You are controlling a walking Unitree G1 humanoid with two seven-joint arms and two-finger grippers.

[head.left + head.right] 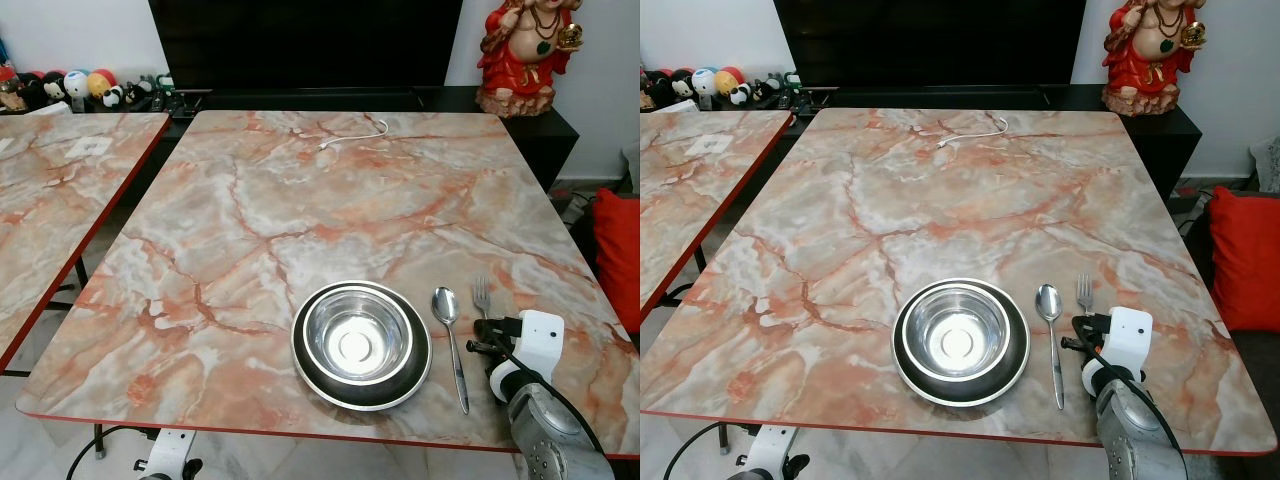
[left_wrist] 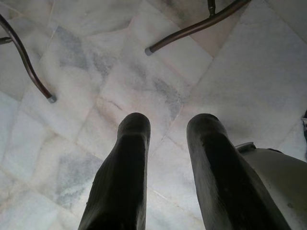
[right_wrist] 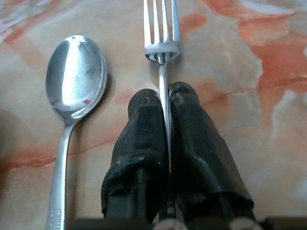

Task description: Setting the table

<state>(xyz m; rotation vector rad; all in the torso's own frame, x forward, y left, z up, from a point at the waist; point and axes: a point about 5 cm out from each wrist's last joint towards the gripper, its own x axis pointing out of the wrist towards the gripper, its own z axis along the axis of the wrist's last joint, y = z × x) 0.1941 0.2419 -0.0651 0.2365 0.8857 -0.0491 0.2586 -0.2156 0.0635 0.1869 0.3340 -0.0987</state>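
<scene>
From the head camera, a marble-patterned table with a red edge (image 1: 250,200) carries a shiny steel bowl (image 1: 358,335) nested in a dark round plate (image 1: 361,346) near its front edge. Just right of them lies a long silver spoon (image 1: 451,340), and beside that a silver fork (image 1: 481,295), its handle under the right gripper (image 1: 478,335). A white cable (image 1: 355,135) lies at the far side. The left wrist view has the left gripper (image 2: 165,125) hanging over pale marble floor tiles (image 2: 96,72), fingers apart and holding nothing. The right wrist view has both black fingers (image 3: 144,129) clamped on the fork's handle, tines pointing away, spoon alongside.
</scene>
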